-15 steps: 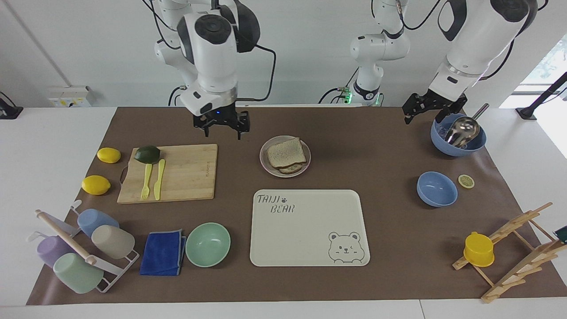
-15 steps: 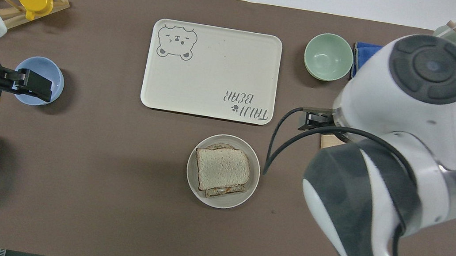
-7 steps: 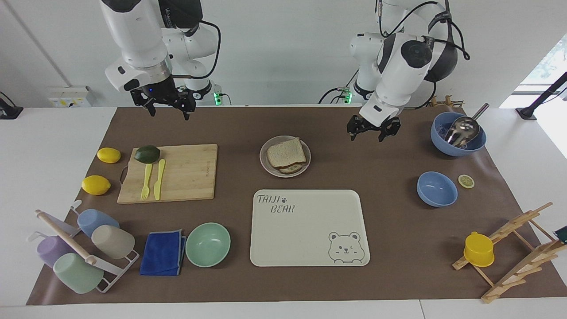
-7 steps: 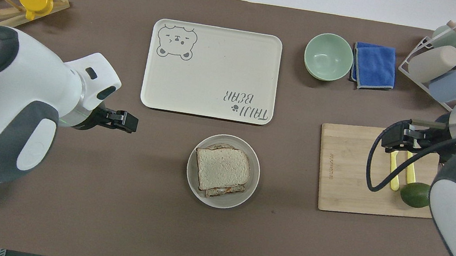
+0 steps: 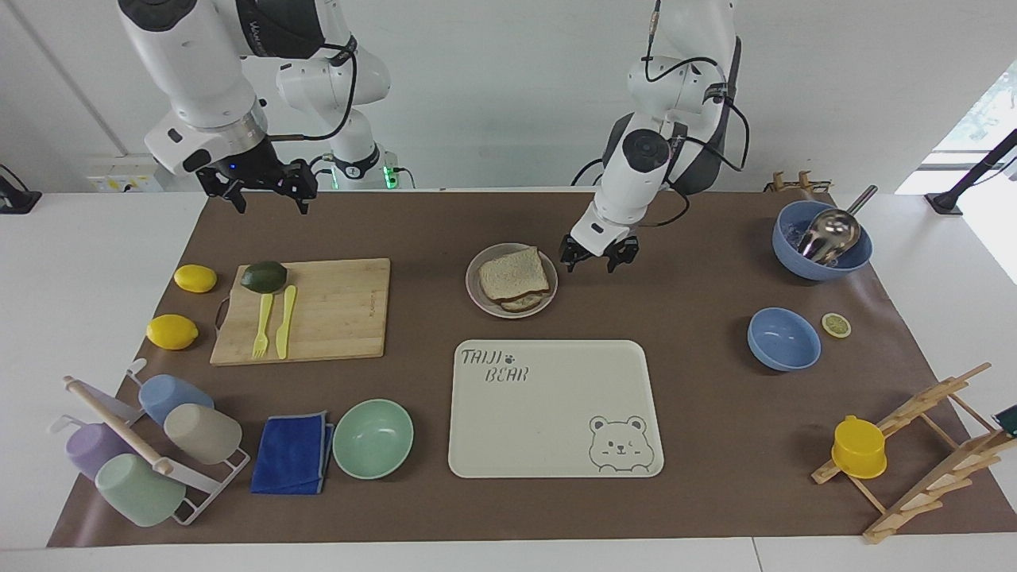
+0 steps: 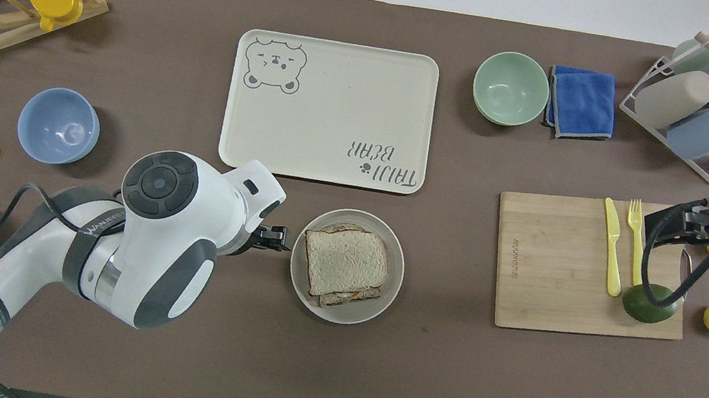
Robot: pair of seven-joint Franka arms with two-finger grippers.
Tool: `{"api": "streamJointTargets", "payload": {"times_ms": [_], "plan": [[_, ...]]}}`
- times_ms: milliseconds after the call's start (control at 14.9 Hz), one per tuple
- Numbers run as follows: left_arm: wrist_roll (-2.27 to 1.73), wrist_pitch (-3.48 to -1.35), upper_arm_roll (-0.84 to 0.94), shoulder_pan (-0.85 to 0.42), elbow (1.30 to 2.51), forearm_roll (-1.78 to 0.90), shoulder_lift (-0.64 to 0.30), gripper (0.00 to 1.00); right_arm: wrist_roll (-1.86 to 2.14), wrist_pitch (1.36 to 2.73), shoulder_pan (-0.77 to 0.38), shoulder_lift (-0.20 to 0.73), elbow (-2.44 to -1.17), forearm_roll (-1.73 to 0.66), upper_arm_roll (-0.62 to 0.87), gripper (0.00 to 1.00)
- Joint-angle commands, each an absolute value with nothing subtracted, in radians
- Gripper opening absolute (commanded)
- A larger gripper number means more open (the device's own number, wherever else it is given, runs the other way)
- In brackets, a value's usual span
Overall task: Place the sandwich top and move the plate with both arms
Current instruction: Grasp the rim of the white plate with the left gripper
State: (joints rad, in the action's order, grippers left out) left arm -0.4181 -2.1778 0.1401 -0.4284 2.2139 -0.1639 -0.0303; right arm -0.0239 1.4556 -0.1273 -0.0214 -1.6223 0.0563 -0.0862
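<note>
Now my left gripper (image 5: 589,264) hangs low just beside the plate (image 5: 512,280), on the side toward the left arm's end, jaws apart, gripping nothing. Bread top (image 5: 514,272) lies on the sandwich in the plate, slightly askew. Plate sits nearer the robots than the tray (image 5: 554,409). My right gripper (image 5: 256,189) waits up in the air, open and empty, over the cutting board (image 5: 302,311).

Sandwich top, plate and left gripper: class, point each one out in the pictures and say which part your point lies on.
sandwich top (image 6: 344,262): overhead view, middle of the slice's upper face.
plate (image 6: 396,260): overhead view, bare rim beside the bread.
left gripper (image 5: 597,263): facing view, midway between its fingertips.
</note>
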Motion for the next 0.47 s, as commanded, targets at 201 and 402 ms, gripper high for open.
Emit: {"api": "streamJointTargets", "payload": {"times_ms": [201, 402], "plan": [[-0.436, -2.409, 0.124, -0.521, 2.347, -0.311, -0.026, 0.81, -0.017, 1.456, -0.074, -0.043, -1.635, 0.014, -0.054, 1.00], [-0.471, -2.493, 0.124, -0.535, 2.393, -0.321, -0.018, 0.77, -0.012, 1.451, -0.029, -0.041, -1.637, 0.011, -0.025, 1.00]]}}
